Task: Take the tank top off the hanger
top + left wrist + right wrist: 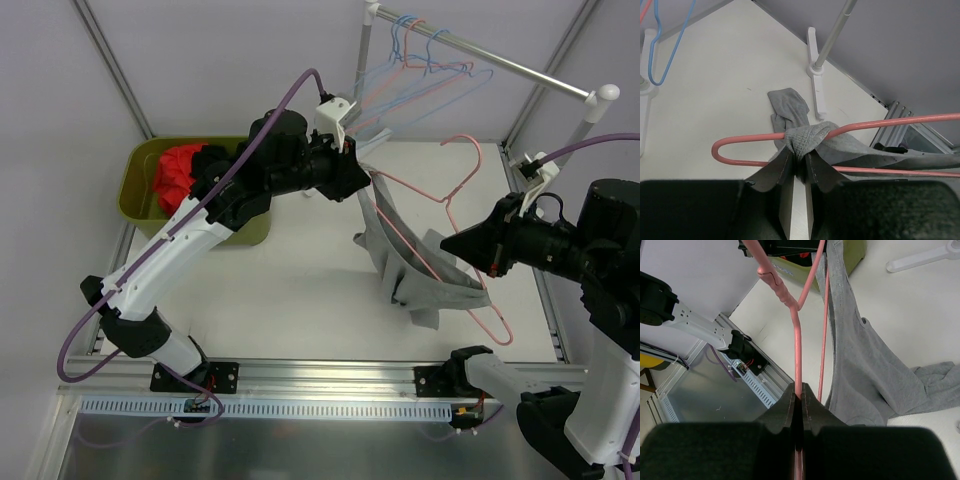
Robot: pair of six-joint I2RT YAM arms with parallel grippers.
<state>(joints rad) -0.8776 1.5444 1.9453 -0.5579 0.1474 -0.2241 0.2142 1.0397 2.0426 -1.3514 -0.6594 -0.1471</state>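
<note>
Tank top (415,275), grey, hangs on the pink hanger (441,201) between the two arms, its lower end resting on the table (280,290); the left gripper (799,165) is pinched tight on a strap bunched over one hanger end — the right gripper (798,397) clamps the hanger wire below its twisted neck; a green bin (131,180) of clothes sits at far left.
</note>
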